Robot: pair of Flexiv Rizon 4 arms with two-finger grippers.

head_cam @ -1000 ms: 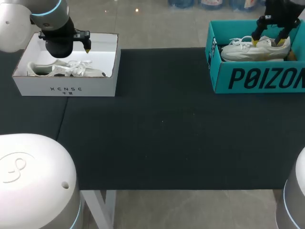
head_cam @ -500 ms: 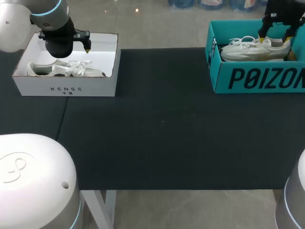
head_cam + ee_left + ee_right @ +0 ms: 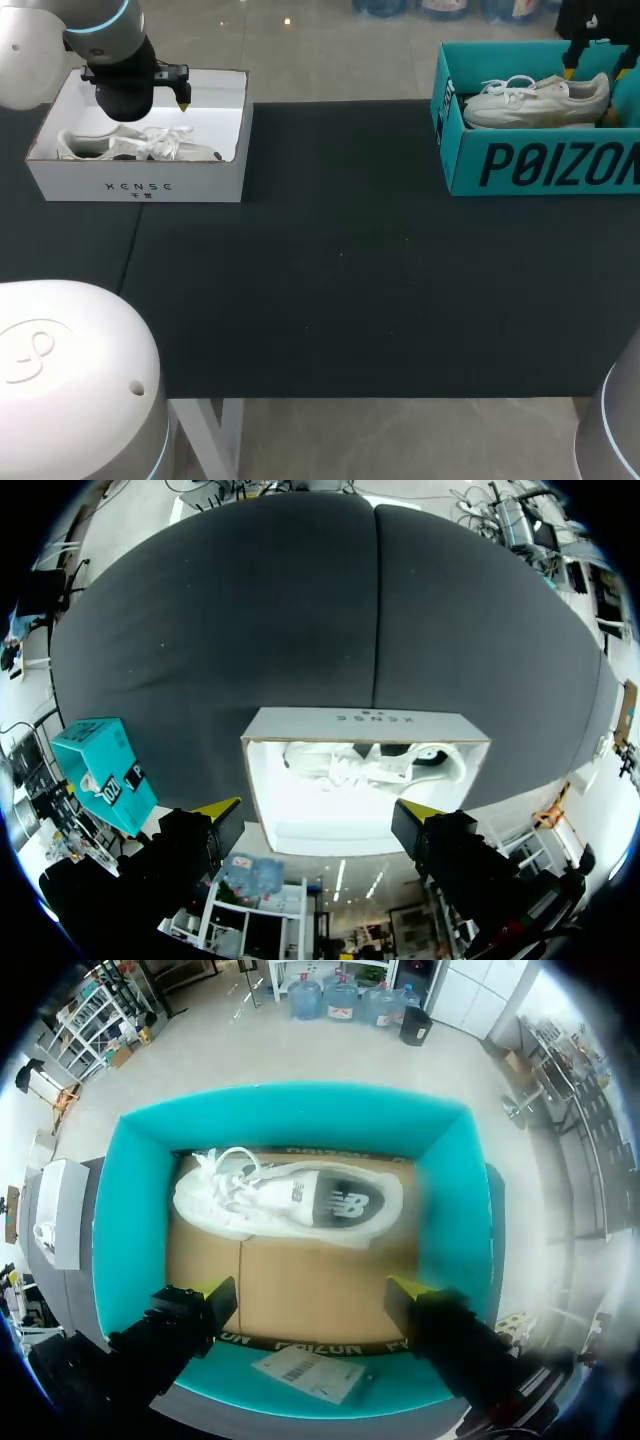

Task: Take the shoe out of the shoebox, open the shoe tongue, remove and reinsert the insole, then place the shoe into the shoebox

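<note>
A white shoe (image 3: 535, 100) sits upright in the teal shoebox (image 3: 540, 165) at the table's far right. My right gripper (image 3: 597, 70) hangs open above the shoe's heel end, clear of it. In the right wrist view the shoe (image 3: 290, 1200) rests on the box's brown floor ahead of the open gripper (image 3: 310, 1295), with the teal wall (image 3: 130, 1220) around it. A second white shoe (image 3: 140, 147) lies in the white shoebox (image 3: 140, 185) at far left. My left gripper (image 3: 318, 810) stands open above that box (image 3: 365, 720) and its shoe (image 3: 370, 765).
Black cloth (image 3: 340, 280) covers the table between the two boxes. A white labelled card (image 3: 310, 1372) lies at the teal box's near wall, under my right gripper. The teal box (image 3: 100, 775) shows far off in the left wrist view.
My right gripper has lifted from just over the shoe in the teal box to above the box's rim. The shoe stays in place. My left arm has not moved.
</note>
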